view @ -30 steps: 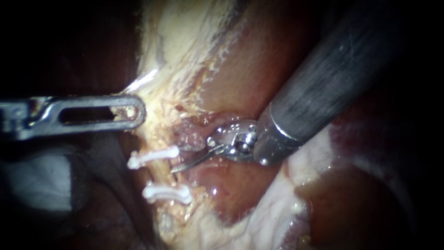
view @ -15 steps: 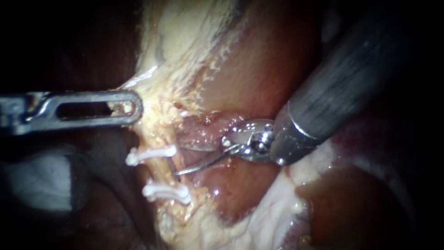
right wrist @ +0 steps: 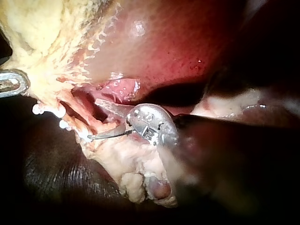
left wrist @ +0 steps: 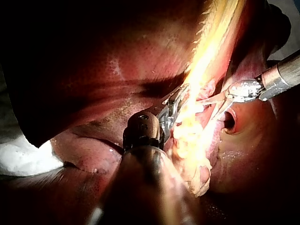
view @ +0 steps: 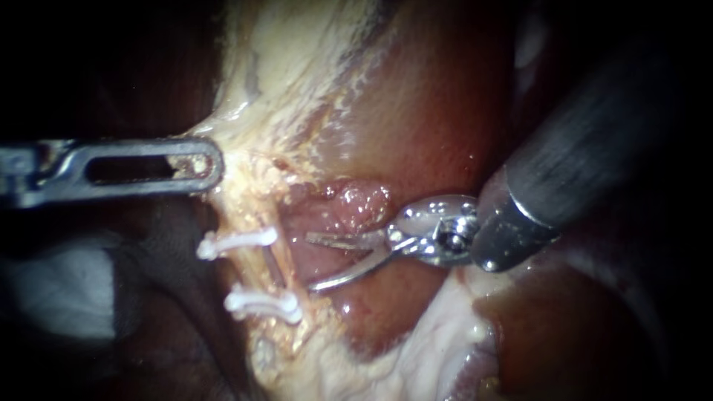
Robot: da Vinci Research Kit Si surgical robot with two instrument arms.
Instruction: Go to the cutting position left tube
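Endoscope view: right instrument (view: 312, 261) had its jaws wide open, gripping nothing. Tube (view: 272, 265) sat between upper clip (view: 238, 242) and lower clip (view: 264, 303), just beside the jaw tips. Left instrument (view: 197, 165) was clamped on pale tissue (view: 252, 148).

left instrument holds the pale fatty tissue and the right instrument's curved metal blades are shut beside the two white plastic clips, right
No: the curved metal blades of the right instrument are open, a gap between them in the endoscope view. The rest stands: the left instrument holds the pale fatty tissue, the blades beside the two white plastic clips.
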